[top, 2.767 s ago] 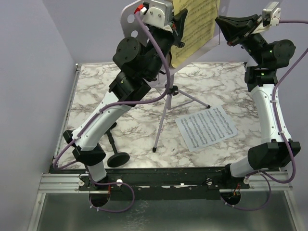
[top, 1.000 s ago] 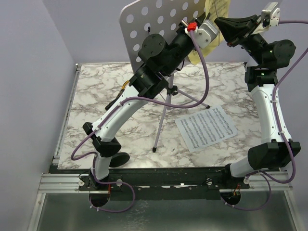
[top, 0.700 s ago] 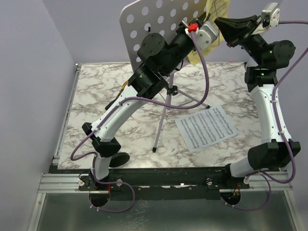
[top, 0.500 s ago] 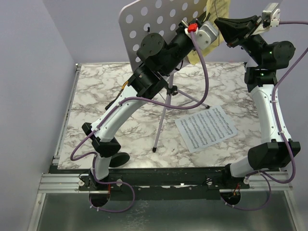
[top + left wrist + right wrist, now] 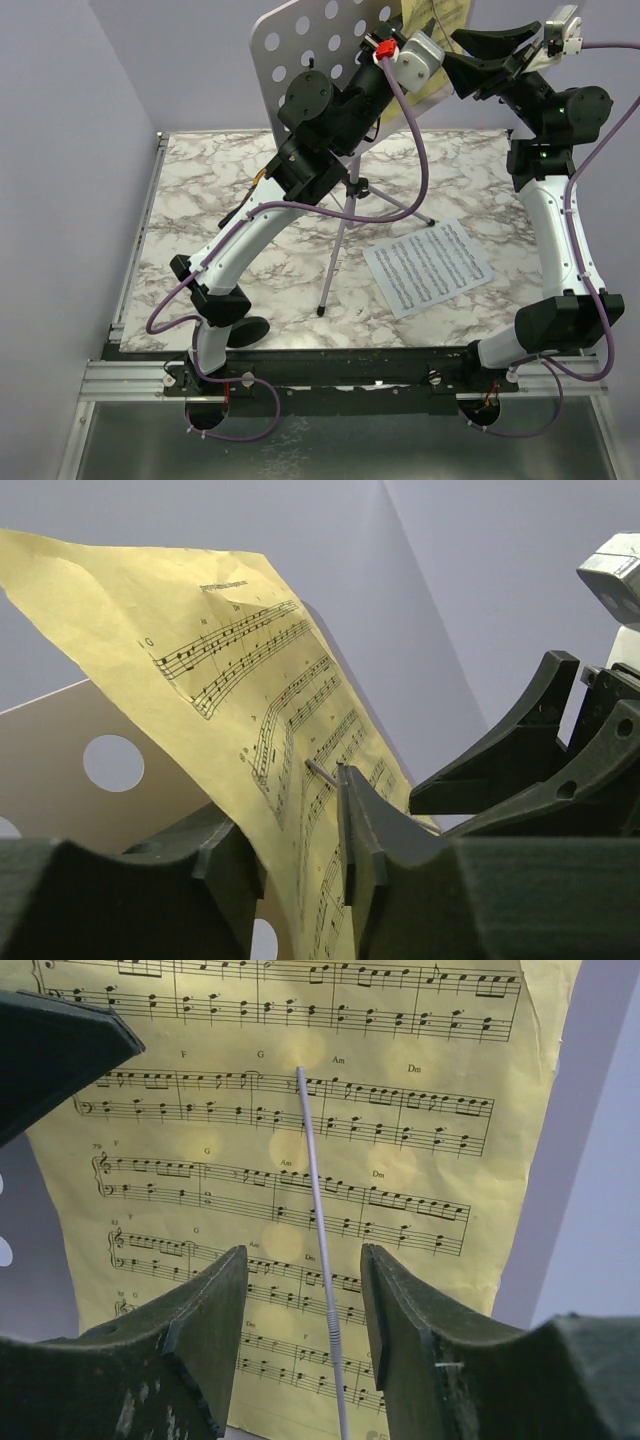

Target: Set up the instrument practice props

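— Both claws are up by the stand. What are they holding?

— Nothing firmly, as far as I can see. My left gripper (image 5: 290, 810) has its jaws parted, with the yellow sheet-music page (image 5: 240, 700) running between them. The paper lies close against one finger, and there is a gap on the other side. My right gripper (image 5: 302, 1260) is spread wide, facing the same page, with the thin wire page holder (image 5: 318, 1230) showing in the gap.

— Where does everything sit?

— The page leans on the lilac hole-punched music stand (image 5: 300, 50). Its tripod (image 5: 340, 240) stands about midway between the worktop's left and right edges. The white sheet-music page (image 5: 428, 267) lies flat toward the right edge, apart from the tripod's feet. The black round-based mic stand (image 5: 245, 330) is at the near left corner, half hidden by my left arm. I can't find the microphone.

— What might go wrong?

— I judge the yellow page the weak point. I cannot tell whether its lower edge sits on a ledge, so with my jaws slack it could slide down or curl off. If it clings to my left finger, pulling away would drag it along. Either claw could snag the wire. The stand also looks top-heavy on thin legs, and a nudge from my left arm, crowded against it, could tip it.
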You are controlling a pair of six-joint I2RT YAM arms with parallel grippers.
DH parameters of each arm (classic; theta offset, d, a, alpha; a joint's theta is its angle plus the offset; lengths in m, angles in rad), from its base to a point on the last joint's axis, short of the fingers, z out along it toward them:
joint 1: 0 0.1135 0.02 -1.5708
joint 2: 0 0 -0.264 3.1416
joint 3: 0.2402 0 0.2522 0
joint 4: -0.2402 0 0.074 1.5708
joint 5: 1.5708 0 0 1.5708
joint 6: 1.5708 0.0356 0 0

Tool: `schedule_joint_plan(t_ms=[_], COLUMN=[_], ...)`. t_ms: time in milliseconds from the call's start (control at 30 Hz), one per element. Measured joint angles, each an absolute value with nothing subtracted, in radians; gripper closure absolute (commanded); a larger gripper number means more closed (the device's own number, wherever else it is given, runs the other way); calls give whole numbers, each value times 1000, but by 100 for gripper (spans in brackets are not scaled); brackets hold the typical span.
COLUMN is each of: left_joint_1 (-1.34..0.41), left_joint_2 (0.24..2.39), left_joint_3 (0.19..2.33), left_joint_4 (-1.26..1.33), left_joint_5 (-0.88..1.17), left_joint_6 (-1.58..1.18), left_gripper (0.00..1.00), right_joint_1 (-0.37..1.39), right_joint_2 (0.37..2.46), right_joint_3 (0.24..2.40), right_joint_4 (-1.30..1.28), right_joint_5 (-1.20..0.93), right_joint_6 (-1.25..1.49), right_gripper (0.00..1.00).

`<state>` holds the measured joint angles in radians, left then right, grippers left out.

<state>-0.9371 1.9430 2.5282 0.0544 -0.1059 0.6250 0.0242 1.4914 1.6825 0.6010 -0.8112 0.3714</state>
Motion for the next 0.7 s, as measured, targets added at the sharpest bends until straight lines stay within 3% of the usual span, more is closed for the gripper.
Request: schedule_joint_plan(t_ms=[133, 267, 467, 700], left_joint_1=[-937, -937, -938, -938], left_joint_2=[1943, 1938, 1883, 1866], left_joint_3=[2528, 2522, 2458, 2455], left_joint_4=[54, 51, 44, 51], left_joint_5=[-126, -151, -173, -199], left_joint_6=[613, 591, 522, 485], left_gripper=[42, 36, 48, 58], right_joint_1=[24, 24, 24, 24], right_joint_2=[1491, 1481, 1458, 1456], right_joint_3=[1681, 1670, 1654, 1654], right_joint_4=[603, 601, 598, 597], right_joint_5=[-813, -812, -808, -809], right_joint_6=[375, 373, 368, 368], right_gripper=[34, 29, 31, 42])
